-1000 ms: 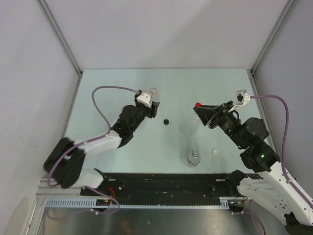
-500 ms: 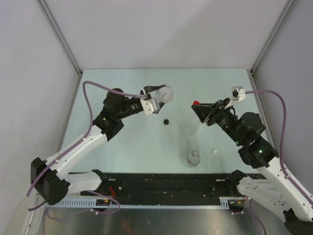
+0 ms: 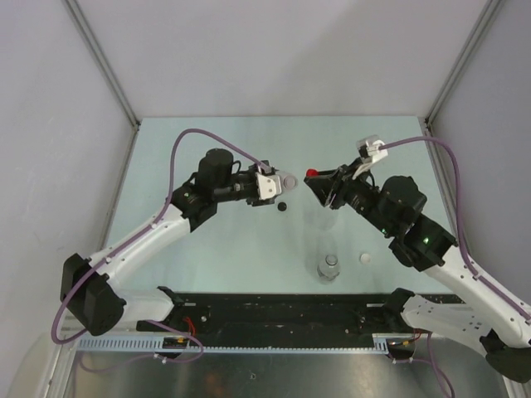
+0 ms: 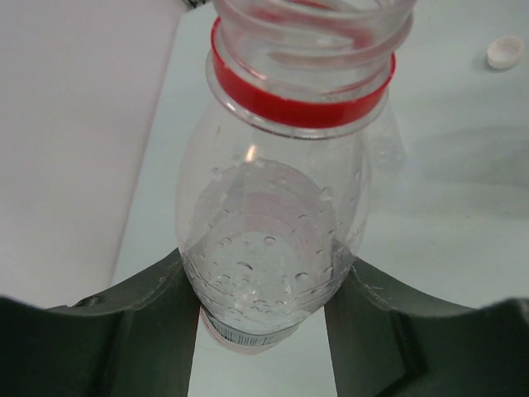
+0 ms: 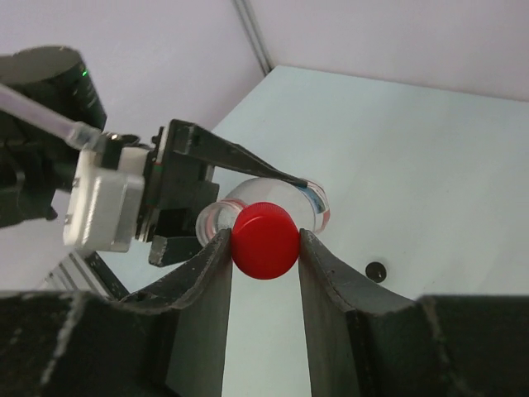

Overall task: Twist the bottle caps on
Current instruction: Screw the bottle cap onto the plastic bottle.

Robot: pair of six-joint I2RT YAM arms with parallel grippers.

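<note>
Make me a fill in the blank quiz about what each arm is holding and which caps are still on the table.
The cap pinched in the right tool is ____.
The clear bottle in the left tool has ____ cap on its mouth.
The loose cap on the table nearest that bottle is ____.
The small cap lying beside the upright bottle is ____.
Missing words: red, no, black, white.
</note>
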